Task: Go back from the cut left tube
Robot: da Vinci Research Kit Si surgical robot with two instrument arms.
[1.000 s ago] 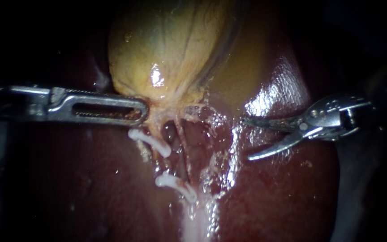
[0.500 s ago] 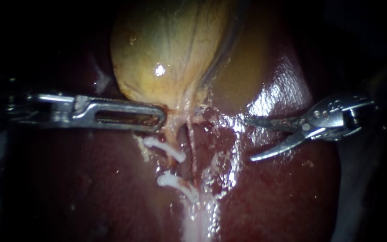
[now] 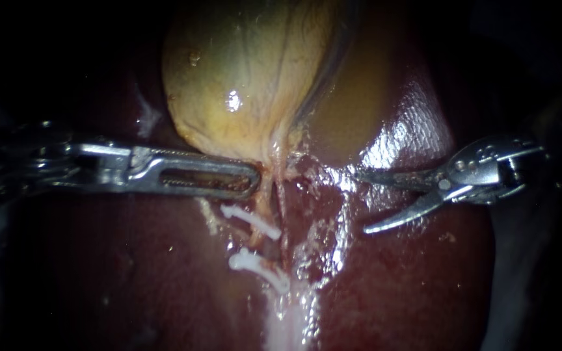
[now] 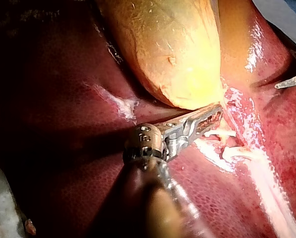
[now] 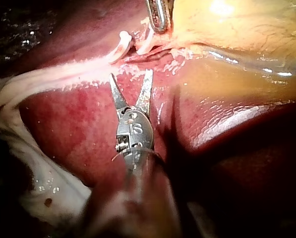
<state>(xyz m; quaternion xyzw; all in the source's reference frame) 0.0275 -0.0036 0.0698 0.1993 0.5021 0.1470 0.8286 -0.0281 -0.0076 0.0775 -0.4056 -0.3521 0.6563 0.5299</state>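
Right instrument [image 3: 359, 201]: blades spread wide, empty, over liver [image 3: 424, 273], well apart from tubes. Left instrument [image 3: 255, 179]: jaws clamped on gallbladder [image 3: 242, 78] neck. Cut left tube [image 3: 265, 203] just below left jaws, bearing upper clip [image 3: 252, 221], lower clip [image 3: 258, 266].

Bare liver [image 3: 437, 279] between the clips [image 3: 252, 221] and right instrument [image 3: 359, 201]; gallbladder [image 3: 248, 78] above

Nothing to read on the liver [image 3: 131, 279], the gallbladder [image 3: 242, 71] or the white clips [image 3: 250, 221]. Only tiny stamped marks on the hub of the right instrument [image 5: 131, 74], not clearly legible. No labels, brands, numbers or signs anywhere else.
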